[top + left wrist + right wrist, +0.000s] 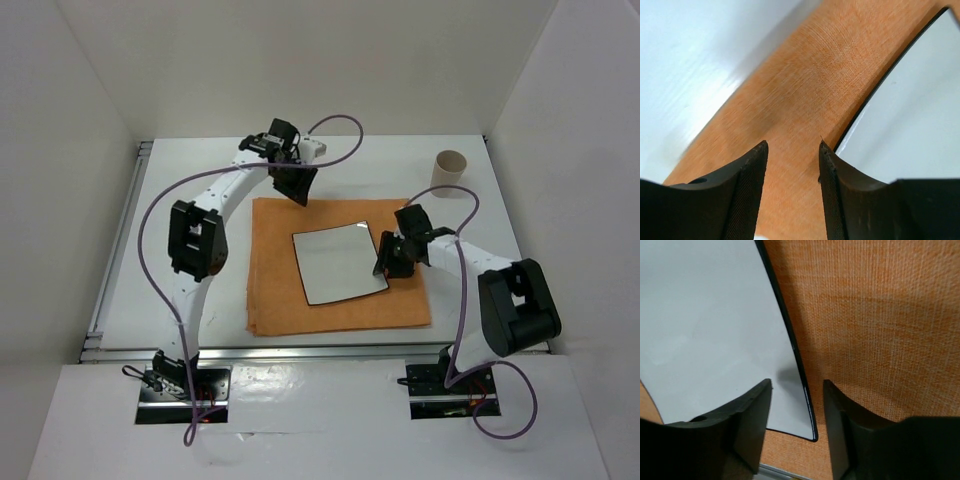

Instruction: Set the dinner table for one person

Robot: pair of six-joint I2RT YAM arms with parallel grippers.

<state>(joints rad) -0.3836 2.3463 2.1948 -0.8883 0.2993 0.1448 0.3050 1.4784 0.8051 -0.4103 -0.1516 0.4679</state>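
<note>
The dinner table [140, 260] is a white top with metal rails. An orange cloth [340, 305] lies flat at its middle, and a square white plate with a thin black rim [338, 262] lies on the cloth. My left gripper [296, 185] is open and empty, low over the cloth's far edge. In its wrist view the jaws [792, 145] straddle bare cloth [800, 90], with the plate [910, 110] just to the right. My right gripper [390, 262] is open at the plate's right edge. Its jaws [796, 382] straddle the plate's rim near a corner without gripping the plate [705, 325].
A beige paper cup [448, 166] stands upright at the far right of the table. White walls close in the left, back and right sides. A purple cable loops off each arm. The table's near rail [300, 350] runs in front of the cloth.
</note>
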